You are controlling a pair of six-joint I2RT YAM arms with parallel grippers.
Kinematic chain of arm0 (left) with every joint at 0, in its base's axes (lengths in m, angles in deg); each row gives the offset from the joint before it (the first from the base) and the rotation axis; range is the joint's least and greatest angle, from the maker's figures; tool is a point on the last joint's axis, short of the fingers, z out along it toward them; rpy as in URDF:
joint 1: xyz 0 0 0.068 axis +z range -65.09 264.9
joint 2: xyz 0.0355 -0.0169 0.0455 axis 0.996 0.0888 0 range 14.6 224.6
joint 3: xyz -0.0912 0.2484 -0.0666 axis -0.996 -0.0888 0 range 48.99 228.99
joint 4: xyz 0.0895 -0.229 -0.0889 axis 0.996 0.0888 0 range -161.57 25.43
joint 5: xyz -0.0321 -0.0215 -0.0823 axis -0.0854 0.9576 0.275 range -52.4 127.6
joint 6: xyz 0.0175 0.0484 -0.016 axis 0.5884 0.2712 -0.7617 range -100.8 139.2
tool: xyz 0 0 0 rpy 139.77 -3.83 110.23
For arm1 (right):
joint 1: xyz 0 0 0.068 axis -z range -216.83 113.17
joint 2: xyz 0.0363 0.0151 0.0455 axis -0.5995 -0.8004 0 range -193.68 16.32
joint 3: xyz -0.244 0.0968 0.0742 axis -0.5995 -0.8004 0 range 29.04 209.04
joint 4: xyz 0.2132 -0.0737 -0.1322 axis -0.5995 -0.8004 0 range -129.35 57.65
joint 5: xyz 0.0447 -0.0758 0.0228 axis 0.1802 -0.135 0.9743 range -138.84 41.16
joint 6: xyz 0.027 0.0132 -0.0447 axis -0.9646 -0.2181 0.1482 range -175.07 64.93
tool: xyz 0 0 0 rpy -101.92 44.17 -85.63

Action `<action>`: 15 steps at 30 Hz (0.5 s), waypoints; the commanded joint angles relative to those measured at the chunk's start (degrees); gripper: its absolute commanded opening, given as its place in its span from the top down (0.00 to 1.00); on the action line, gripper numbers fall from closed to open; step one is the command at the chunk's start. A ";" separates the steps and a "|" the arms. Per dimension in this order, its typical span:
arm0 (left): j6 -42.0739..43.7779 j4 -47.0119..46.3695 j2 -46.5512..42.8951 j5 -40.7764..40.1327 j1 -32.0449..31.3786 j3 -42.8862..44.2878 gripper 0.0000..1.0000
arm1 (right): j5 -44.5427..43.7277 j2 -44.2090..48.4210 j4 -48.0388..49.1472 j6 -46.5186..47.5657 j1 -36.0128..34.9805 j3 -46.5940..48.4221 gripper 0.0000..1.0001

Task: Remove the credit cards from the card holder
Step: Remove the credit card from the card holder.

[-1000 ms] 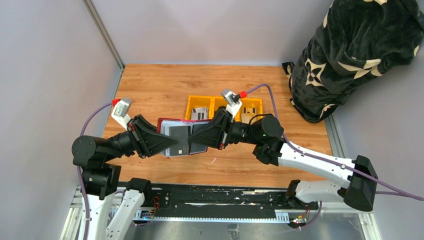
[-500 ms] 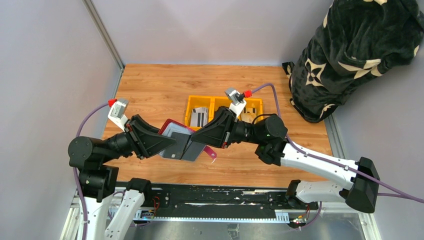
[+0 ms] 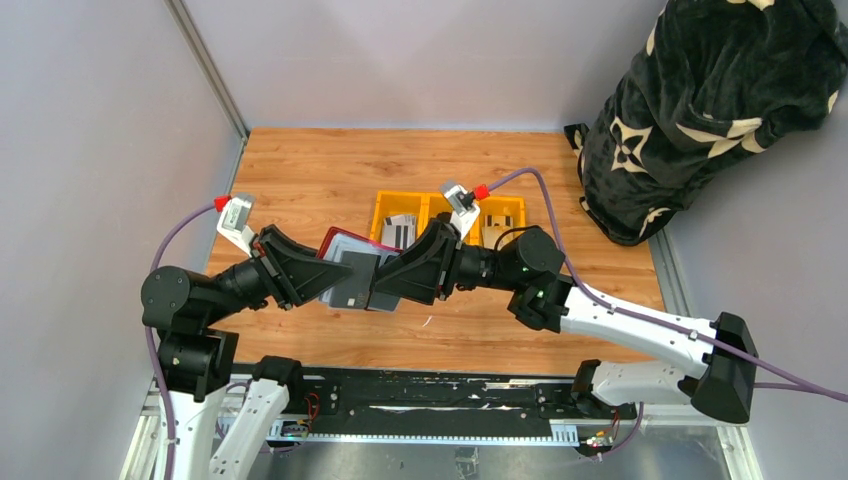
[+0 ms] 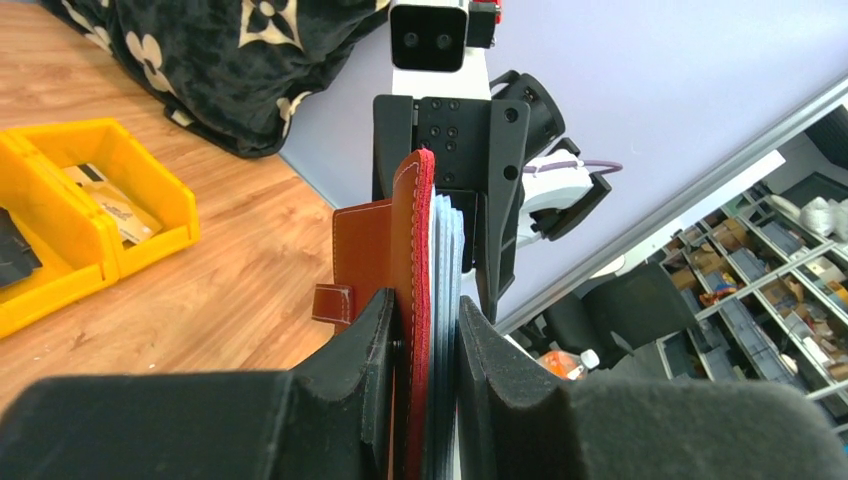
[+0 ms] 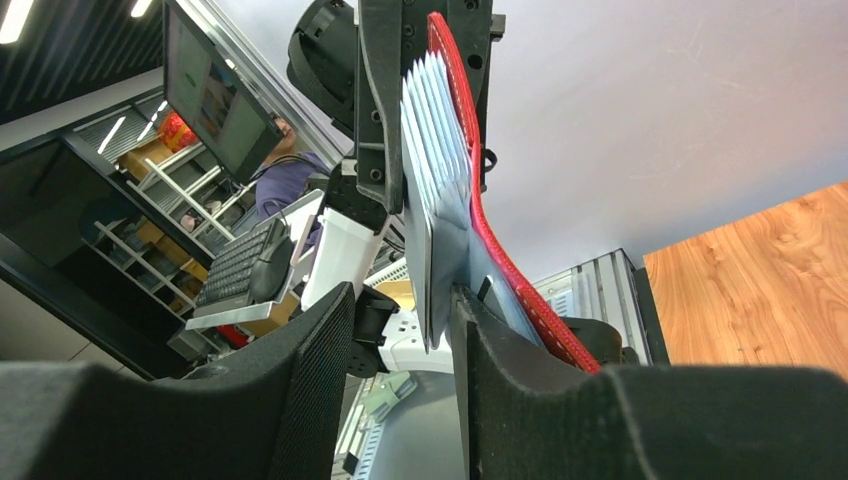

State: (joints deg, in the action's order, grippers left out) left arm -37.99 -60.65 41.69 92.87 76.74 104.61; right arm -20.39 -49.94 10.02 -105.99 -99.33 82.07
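The dark red card holder [image 3: 350, 268] hangs above the table between both arms, its pale blue-grey sleeves [image 5: 436, 150] fanned out. My left gripper [image 4: 426, 316] is shut on the red cover and the sleeves together. My right gripper [image 5: 400, 296] stands open around the lower edge of the sleeves, which rest against one finger [image 5: 500, 380] while the other finger is apart from them. Credit cards [image 3: 400, 229] with black stripes lie in the yellow bin [image 3: 379, 212]. Whether any card sits inside the sleeves I cannot tell.
The yellow three-part bin [image 4: 150, 190] stands on the wooden table just behind the grippers. A black patterned blanket bundle [image 3: 720, 100] fills the far right corner. Grey walls close off the left and back.
The right gripper was shut at the holder's sleeves and now stands open. The holder tipped down to the right with its tab dangling, then came back up.
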 commanded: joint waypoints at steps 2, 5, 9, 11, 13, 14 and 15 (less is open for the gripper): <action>-0.52 -1.76 0.32 -0.72 -0.19 2.37 1.00 | -2.21 -1.93 -2.93 2.10 -1.22 1.28 0.56; -0.61 -1.58 0.18 -1.07 -0.18 2.18 1.00 | -1.33 -3.86 -0.25 0.46 -1.47 2.13 0.58; 0.95 1.06 -0.55 -1.42 -0.19 1.68 0.95 | -1.12 -5.80 -0.67 0.17 -1.39 4.71 0.74; 1.11 1.45 -0.92 -0.84 -0.19 1.36 0.87 | -1.58 -5.79 -1.49 0.49 -1.28 5.39 0.85; 1.03 1.56 -1.26 -0.18 -0.19 1.26 0.82 | -2.48 -4.97 -1.47 0.55 -0.94 4.68 0.93; 0.95 1.56 -1.45 0.17 -0.19 1.13 0.80 | -2.82 -4.16 -1.35 0.55 -0.60 4.13 0.96; 0.82 1.61 -1.58 0.53 -0.19 1.09 0.78 | -3.19 -3.75 -1.33 0.49 -0.36 3.57 0.99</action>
State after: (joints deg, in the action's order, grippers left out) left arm -36.42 -59.28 41.10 89.39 76.92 104.72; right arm -20.79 -54.48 8.45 -106.23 -100.12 84.68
